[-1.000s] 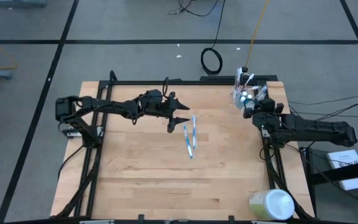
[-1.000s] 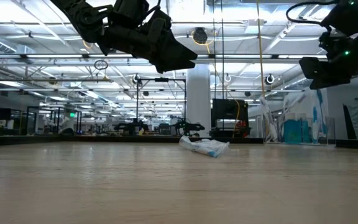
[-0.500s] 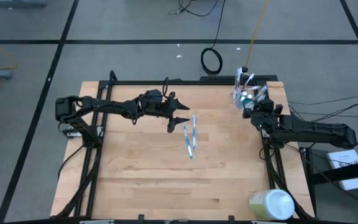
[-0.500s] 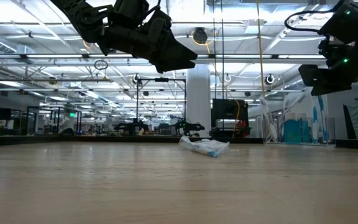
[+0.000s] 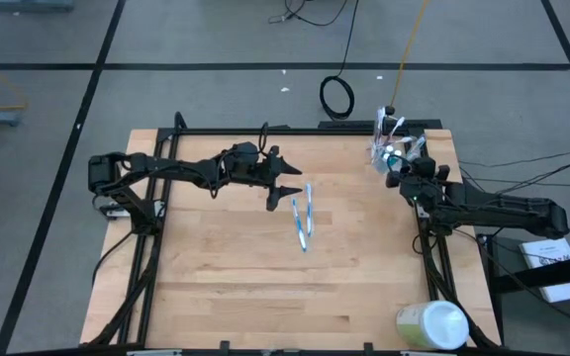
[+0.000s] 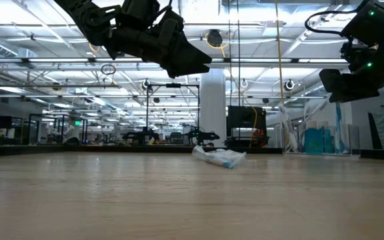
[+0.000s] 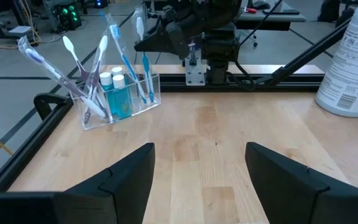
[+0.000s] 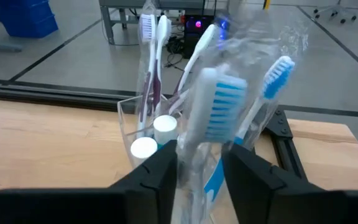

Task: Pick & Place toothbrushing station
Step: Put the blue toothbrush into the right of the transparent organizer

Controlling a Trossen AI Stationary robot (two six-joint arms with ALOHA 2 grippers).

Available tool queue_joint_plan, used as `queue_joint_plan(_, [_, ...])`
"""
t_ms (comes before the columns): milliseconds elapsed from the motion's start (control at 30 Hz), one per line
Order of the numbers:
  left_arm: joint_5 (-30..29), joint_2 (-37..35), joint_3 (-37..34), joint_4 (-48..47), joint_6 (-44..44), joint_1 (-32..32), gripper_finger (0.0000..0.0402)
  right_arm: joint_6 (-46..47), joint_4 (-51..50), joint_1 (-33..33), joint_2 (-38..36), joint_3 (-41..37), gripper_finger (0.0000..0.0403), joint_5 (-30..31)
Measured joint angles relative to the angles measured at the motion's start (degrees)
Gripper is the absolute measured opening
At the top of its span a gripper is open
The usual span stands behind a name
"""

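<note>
Right tool (image 8: pixel 201 171) over clear cup (image 7: pixel 118 99) at tabletop (image 5: pixel 226 267) far corner, wrapped toothbrush (image 8: pixel 213 118) between fingers, likely dropping it in. Left tool (image 5: pixel 287 181) wide, empty, waiting above two loose toothbrushes (image 5: pixel 303 218) mid-tabletop.

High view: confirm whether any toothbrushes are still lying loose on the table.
Yes, two blue-and-white toothbrushes lie side by side on the bare wood near the table's middle, just beside the left gripper.
</note>
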Motion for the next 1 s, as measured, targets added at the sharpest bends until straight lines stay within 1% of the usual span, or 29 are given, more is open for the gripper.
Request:
queue_joint_plan(167, [0.00,0.00,0.00,0.02,0.00,-0.01,0.0255,0.00,0.03,-0.01,0.00,0.00,0.0148,0.02])
queue_joint_plan(400, [0.00,0.00,0.00,0.09,0.00,0.00,0.0255,0.10,0.09,0.00,0.00,0.00,0.0171,0.23])
queue_joint_plan(533, [0.00,0.00,0.00,0.09,0.00,-0.01,0.0255,1.30,1.63,0.00,-0.02,-0.02,0.0181,1.71])
queue_joint_plan(600, [0.00,0.00,0.00,0.09,0.00,-0.01,0.0255,0.99,2.65,0.00,0.00,-0.02,0.0184,0.60])
queue_joint_plan(700, [0.00,0.00,0.00,0.09,0.00,0.00,0.0255,-0.39,3.47,0.00,0.00,-0.02,0.0185,-2.84])
queue_joint_plan(733, [0.00,0.00,0.00,0.09,0.00,0.00,0.0255,-0.53,3.48,0.02,0.00,-0.02,0.0184,-2.74])
queue_joint_plan(867, [0.00,0.00,0.00,0.09,0.00,0.01,0.0255,-2.23,3.48,0.01,-0.01,-0.02,0.0179,2.79])
queue_joint_plan(1000, [0.00,0.00,0.00,0.09,0.00,0.00,0.0255,-2.56,3.56,0.02,-0.02,-0.02,0.0170,5.87])
